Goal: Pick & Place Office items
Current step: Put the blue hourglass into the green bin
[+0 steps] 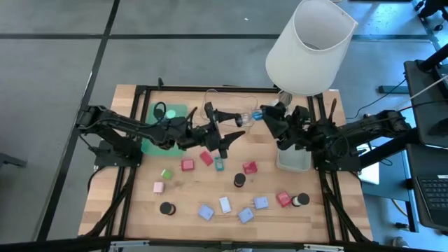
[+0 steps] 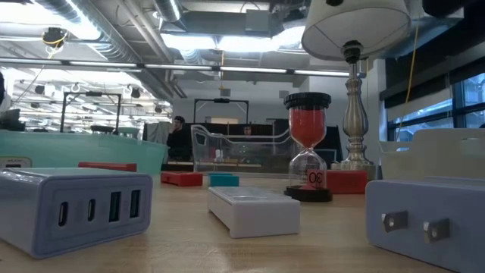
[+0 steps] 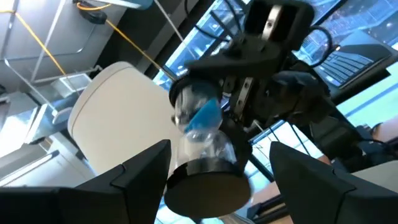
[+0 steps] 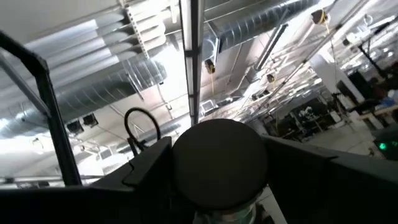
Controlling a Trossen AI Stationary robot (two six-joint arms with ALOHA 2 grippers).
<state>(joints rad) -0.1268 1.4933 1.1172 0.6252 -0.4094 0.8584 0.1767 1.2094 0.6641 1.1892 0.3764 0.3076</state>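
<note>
The black end cap of a blue-sand hourglass sits clamped in the right gripper, held level toward the spread-fingered left gripper, seemingly for a handover

surface: your pale matt wood | hourglass: glossy clear glass, black plastic caps | lamp stem: shiny metal

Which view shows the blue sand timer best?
The left wrist view: the blue sand timer stands mid-frame, glass and black cap plain, held in the right gripper. The high view shows it small between the arms; the right wrist view only its black end; the low view not at all.
</note>
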